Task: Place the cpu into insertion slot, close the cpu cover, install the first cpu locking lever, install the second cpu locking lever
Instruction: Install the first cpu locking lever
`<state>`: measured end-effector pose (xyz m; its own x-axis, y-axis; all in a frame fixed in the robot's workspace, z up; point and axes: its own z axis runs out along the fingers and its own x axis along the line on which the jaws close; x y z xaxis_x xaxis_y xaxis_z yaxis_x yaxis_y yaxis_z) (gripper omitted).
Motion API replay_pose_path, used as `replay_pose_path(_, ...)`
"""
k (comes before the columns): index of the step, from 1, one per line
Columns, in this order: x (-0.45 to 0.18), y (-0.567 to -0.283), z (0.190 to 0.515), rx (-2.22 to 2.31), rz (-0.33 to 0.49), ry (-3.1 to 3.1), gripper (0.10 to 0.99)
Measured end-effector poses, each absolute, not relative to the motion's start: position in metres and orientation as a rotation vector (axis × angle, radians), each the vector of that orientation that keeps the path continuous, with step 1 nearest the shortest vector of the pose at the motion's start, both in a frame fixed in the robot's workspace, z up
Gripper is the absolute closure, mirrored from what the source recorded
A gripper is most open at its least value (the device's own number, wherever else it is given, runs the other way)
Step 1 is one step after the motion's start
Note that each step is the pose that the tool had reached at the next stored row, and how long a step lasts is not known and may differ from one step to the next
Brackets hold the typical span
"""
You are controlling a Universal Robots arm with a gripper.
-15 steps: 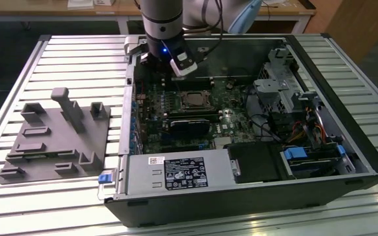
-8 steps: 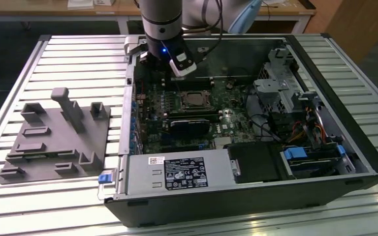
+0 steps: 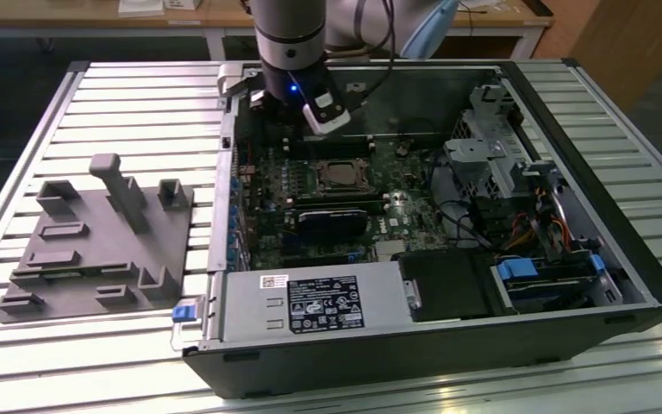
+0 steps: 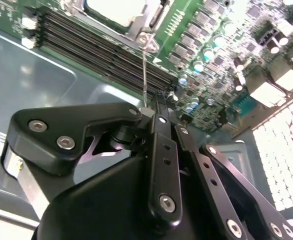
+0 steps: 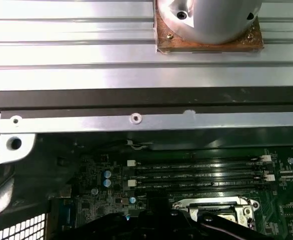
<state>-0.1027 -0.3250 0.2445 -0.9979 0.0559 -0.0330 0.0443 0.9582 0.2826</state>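
Note:
The cpu [image 3: 338, 177], a small silvery square, lies in the insertion slot [image 3: 315, 178] in the middle of the green motherboard. The cpu cover [image 4: 145, 26] lies down over it as a silvery frame around the chip [image 4: 115, 9]; the first wrist view catches the frame's edge [image 5: 214, 205]. A thin wire cpu locking lever [image 4: 144, 75] runs from the socket corner to my fingertips. My gripper [image 4: 150, 109] is shut on the lever's free end, just beyond the memory slots on the far side of the socket [image 3: 308, 134].
Long black memory slots [image 4: 101, 50] lie between gripper and socket. A black card [image 3: 331, 220] sits in front of the socket, a drive cage [image 3: 492, 155] and cables at the exterior view's right, a power supply [image 3: 308, 306] in front. A grey fixture [image 3: 96, 241] stands outside the case.

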Motion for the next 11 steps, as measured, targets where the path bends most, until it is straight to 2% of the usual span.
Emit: replay_pose_path(11, -0.078, -0.325, 0.244, 0.078, 0.441, 3.068, 0.980)
